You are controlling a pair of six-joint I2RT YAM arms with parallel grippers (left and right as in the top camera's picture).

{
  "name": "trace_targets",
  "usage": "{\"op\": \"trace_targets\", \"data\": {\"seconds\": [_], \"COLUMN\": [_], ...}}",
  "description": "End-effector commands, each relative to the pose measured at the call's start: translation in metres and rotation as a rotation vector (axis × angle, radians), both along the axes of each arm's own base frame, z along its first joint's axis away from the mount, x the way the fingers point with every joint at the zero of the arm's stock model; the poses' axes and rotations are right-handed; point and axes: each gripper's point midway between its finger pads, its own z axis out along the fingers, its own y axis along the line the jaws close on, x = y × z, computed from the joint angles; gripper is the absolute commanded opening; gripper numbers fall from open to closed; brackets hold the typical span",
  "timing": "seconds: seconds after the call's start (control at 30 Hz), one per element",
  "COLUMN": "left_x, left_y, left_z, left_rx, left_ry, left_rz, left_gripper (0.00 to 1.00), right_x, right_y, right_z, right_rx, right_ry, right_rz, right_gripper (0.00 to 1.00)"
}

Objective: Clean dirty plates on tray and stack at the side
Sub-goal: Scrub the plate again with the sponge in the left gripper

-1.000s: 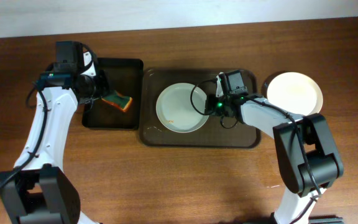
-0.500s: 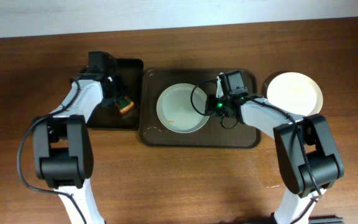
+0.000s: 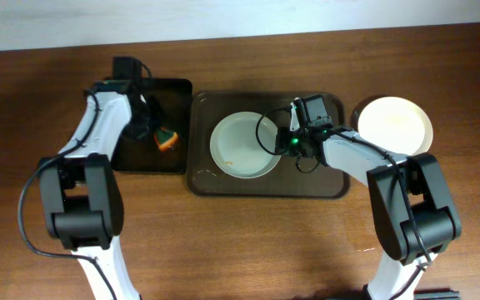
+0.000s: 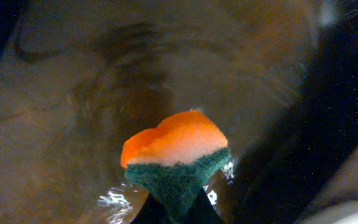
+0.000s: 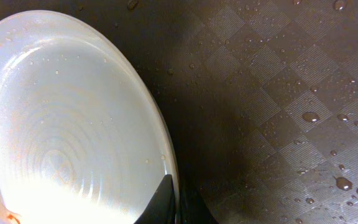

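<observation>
The left wrist view shows, close up, what the overhead only hints at: the left tool is clenched on the green scouring side of a sponge, whose orange side faces away over the wet, dark floor of the black tray. The right wrist view shows the right tool pinched shut on the rim of the plate, one finger inside and one outside, with an orange-red smear at the plate's lower left edge and water drops on the brown tray. Only the overhead shows the layout: that plate lies left of centre in the brown tray, and a second plate sits on the worktop just right of the tray. The left arm bends inward over the black tray; the right arm reaches left, low across the brown tray
</observation>
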Motion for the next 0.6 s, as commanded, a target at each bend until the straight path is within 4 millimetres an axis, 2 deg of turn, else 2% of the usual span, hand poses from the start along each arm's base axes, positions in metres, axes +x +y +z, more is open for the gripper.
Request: {"op": "trace_targets", "data": {"seconds": [0.0, 0.13, 0.17, 0.2, 0.23, 0.33, 0.4, 0.47, 0.5, 0.57], "left_x": [0.014, 0.014, 0.014, 0.011, 0.01, 0.005, 0.003, 0.004, 0.003, 0.002], "left_y": [-0.006, 0.0, -0.004, -0.021, -0.03, -0.043, -0.053, -0.051, -0.056, -0.061], "left_z": [0.031, 0.043, 0.048, 0.061, 0.069, 0.071, 0.069, 0.053, 0.044, 0.041], "left_rx": [-0.205, -0.344, -0.381, -0.477, -0.526, -0.543, -0.478, -0.305, -0.201, -0.17], "left_ry": [-0.077, -0.125, -0.148, -0.21, -0.248, -0.239, -0.234, -0.193, -0.167, -0.161], "left_rz": [-0.068, -0.139, -0.186, -0.313, -0.378, -0.408, -0.452, -0.458, -0.474, -0.488], "left_gripper": [0.0, 0.0, 0.0, 0.0, 0.0, 0.0, 0.0, 0.0, 0.0, 0.0], "right_x": [-0.012, -0.012, -0.012, -0.012, -0.012, -0.012, -0.011, -0.008, -0.01, -0.013], "right_y": [-0.007, -0.007, -0.007, -0.007, -0.007, -0.012, -0.018, -0.014, -0.01, -0.003], "right_z": [-0.013, -0.013, -0.013, -0.013, -0.013, -0.009, 0.002, 0.018, 0.033, 0.04], "right_rx": [-0.041, -0.041, -0.041, -0.041, -0.041, -0.06, -0.109, -0.199, -0.357, -0.446], "right_ry": [0.04, 0.04, 0.04, 0.04, 0.039, 0.043, 0.02, -0.055, -0.154, -0.216], "right_rz": [-0.015, -0.015, -0.015, -0.015, -0.015, -0.05, -0.113, -0.13, -0.177, -0.178], "right_gripper": [0.04, 0.04, 0.04, 0.04, 0.04, 0.04, 0.04, 0.04, 0.04, 0.04]}}
